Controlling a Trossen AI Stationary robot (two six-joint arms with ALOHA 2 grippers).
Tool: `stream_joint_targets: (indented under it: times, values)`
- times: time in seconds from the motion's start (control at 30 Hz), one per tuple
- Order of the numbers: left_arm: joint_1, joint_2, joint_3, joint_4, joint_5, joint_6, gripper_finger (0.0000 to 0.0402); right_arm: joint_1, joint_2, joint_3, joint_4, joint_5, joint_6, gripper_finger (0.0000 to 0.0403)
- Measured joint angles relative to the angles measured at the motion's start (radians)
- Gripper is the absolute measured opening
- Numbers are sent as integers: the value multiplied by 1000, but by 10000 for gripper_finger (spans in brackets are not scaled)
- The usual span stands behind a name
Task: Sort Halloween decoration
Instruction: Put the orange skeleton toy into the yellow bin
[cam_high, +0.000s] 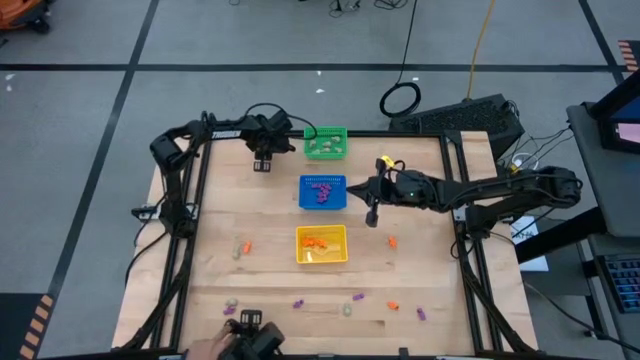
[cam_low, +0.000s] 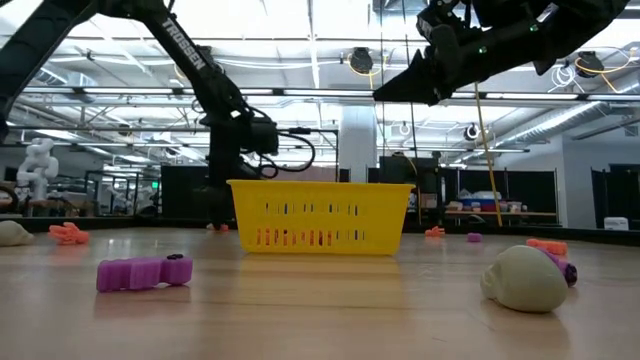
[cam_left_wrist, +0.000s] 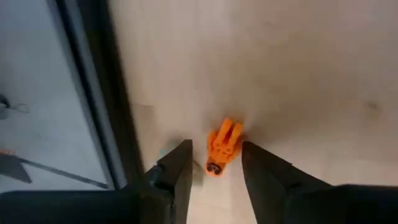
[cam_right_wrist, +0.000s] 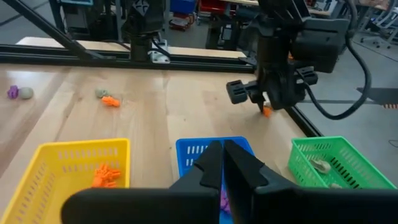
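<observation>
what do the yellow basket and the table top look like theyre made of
The yellow basket looks like moulded plastic: one even bright colour, thin walls, rows of slots, slight sheen. The table top looks like pale wood, likely butcher block: light grain and faint plank lines, with a smooth, slightly glossy finish.

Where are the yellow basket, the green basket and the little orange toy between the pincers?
Yellow plastic basket (cam_low: 320, 215), low view, front wall.
Green plastic basket (cam_right_wrist: 357, 163), right wrist view, side wall.
Small orange plastic trinket (cam_left_wrist: 224, 146), left wrist view, its middle.
</observation>
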Motion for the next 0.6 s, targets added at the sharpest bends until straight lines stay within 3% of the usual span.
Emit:
stream_joint_targets:
  times: [0.2,0.5,0.6]
  values:
    - [20,46,5,4,23,17,125,0,0,0,-5,0,0,0]
    - [9,58,4,-6,19,79,18,0,1,0,-15,0,2,0]
    - [8,45,1,-9,22,76,11,0,1,0,-15,0,3,0]
